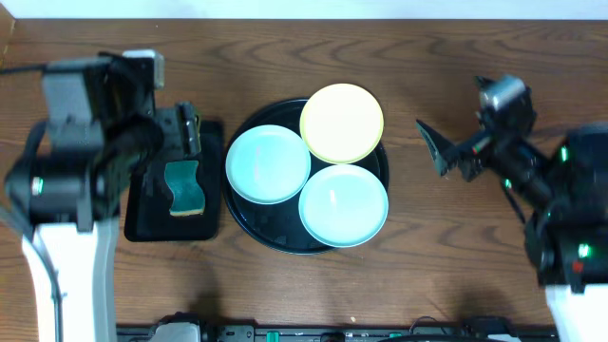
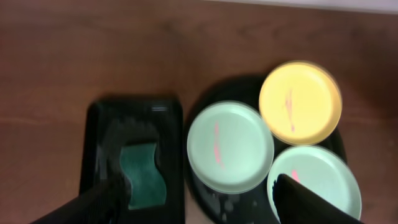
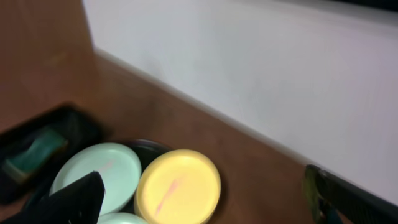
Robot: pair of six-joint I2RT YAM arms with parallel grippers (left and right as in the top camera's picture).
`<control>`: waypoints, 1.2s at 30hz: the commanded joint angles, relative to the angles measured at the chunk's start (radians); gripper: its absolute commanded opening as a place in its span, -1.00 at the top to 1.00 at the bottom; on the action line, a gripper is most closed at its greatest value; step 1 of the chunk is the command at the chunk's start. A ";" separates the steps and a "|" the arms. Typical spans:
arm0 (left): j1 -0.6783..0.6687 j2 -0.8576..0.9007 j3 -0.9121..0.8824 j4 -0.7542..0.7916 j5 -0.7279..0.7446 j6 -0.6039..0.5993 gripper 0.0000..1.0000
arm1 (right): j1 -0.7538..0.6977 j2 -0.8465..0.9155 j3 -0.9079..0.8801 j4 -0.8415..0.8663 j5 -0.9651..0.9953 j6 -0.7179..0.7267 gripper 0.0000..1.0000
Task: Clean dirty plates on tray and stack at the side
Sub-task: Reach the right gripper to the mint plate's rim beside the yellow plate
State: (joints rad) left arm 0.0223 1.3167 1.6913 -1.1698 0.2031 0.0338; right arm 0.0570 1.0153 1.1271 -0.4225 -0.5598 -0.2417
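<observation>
Plates (image 1: 343,204): three, all on round black tray (image 1: 249,226), mid-bench (image 1: 456,275), a red streak on each.
Yellow plate (image 1: 342,123) far side, two mint plates (image 1: 268,163) nearer, crowded rim to rim. Left arm (image 1: 66,161) over rectangular tray (image 1: 142,226) holding green sponge (image 1: 183,187), jaws apart, empty. Right arm (image 1: 560,180) right of round tray, jaws wide apart, pointing at it.

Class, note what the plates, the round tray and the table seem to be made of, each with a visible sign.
Yellow plate and mint plates: probably plastic, smooth pastel, thin moulded rims. Round tray: glossy black, likely plastic; light glints. Table: wood or wood-look laminate, brown grain.
</observation>
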 commanded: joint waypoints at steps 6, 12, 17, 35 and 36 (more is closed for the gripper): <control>-0.001 0.129 0.037 -0.016 -0.013 0.018 -0.51 | 0.009 0.225 0.167 -0.152 0.037 -0.045 -0.98; -0.001 0.174 0.037 -0.003 -0.012 0.018 -0.86 | 0.010 0.302 0.166 -0.179 -0.090 -0.035 -0.99; -0.001 0.182 0.029 -0.003 -0.012 0.018 -0.86 | 0.037 0.402 0.166 -0.118 -0.287 -0.013 -0.98; -0.001 0.182 0.029 0.005 -0.054 0.008 -0.86 | 0.428 0.887 0.609 -0.440 0.368 0.563 -0.99; -0.001 0.182 0.029 0.005 -0.074 -0.003 -0.86 | 0.449 0.915 0.643 -0.460 0.393 0.562 -0.98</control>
State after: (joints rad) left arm 0.0227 1.4933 1.7023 -1.1637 0.1810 0.0418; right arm 0.4427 1.8507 1.6497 -0.8295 -0.3862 0.2558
